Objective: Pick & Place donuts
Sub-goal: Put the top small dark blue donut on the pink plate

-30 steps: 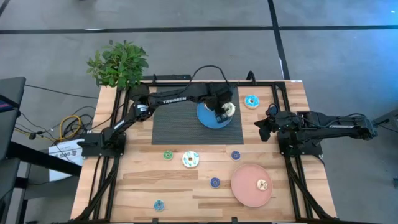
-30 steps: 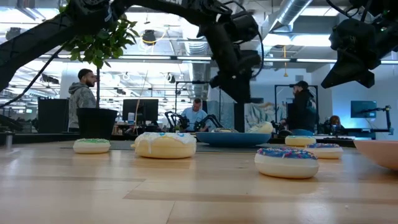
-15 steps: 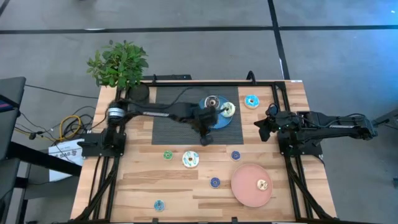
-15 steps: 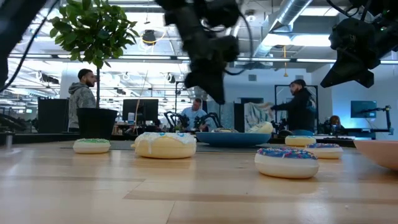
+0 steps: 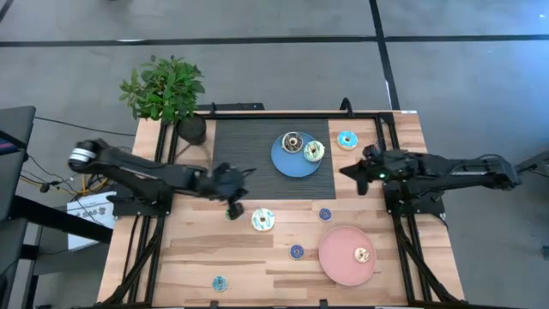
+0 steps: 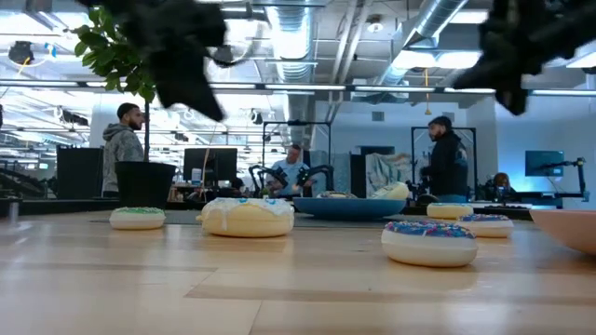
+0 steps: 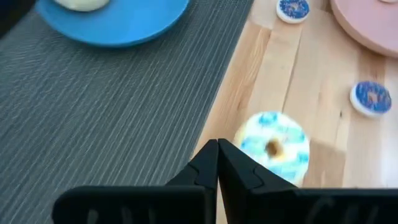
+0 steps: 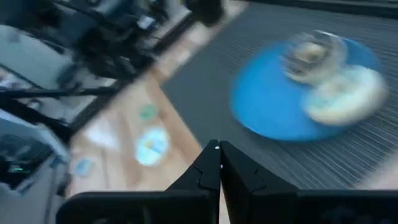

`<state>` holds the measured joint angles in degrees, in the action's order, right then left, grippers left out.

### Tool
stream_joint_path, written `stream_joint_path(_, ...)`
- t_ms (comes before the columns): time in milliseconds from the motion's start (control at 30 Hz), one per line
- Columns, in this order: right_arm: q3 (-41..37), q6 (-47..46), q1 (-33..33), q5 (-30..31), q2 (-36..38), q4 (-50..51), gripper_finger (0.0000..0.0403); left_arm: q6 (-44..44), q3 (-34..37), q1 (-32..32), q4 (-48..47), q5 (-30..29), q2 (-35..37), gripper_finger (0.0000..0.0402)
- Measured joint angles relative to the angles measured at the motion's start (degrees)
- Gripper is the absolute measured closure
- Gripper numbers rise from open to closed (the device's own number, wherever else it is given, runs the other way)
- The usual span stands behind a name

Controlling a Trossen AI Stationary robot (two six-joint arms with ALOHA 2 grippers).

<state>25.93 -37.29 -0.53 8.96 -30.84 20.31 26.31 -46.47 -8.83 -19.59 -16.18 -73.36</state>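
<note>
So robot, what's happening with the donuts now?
Both grippers shut, empty. Left gripper above white donut. Two donuts on blue plate. Nothing blocking.

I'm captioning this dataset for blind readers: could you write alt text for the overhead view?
Seen from above, a wooden table holds a blue plate carrying two donuts and a pink plate carrying one, with more scattered between. The shut left gripper hangs beside a white-iced donut; the shut right gripper waits right of the blue plate.

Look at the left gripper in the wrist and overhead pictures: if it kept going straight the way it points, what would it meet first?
Probably the white donut with blue speckles. The shut left gripper points at it across the wooden table, with nothing between. How far above the table the gripper sits is unclear.
</note>
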Motion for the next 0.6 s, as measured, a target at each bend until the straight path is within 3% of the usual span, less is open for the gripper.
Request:
stream_joint_path(200,6.4,-4.3,4.3,4.8,-19.4,-4.8,0.0403,4.4,11.7,-1.5,0.0,1.9,14.4,0.0401)
stream_joint_path(433,25.0,-12.4,9.2,6.2,-45.9,10.3,0.0403,5.1,20.1,-2.5,-2.4,5.0,29.5,0.0401)
stream_joint_path(600,35.8,-21.2,11.4,4.9,-57.7,23.1,0.0386,2.6,21.5,-3.0,-5.8,5.4,36.6,0.0402)
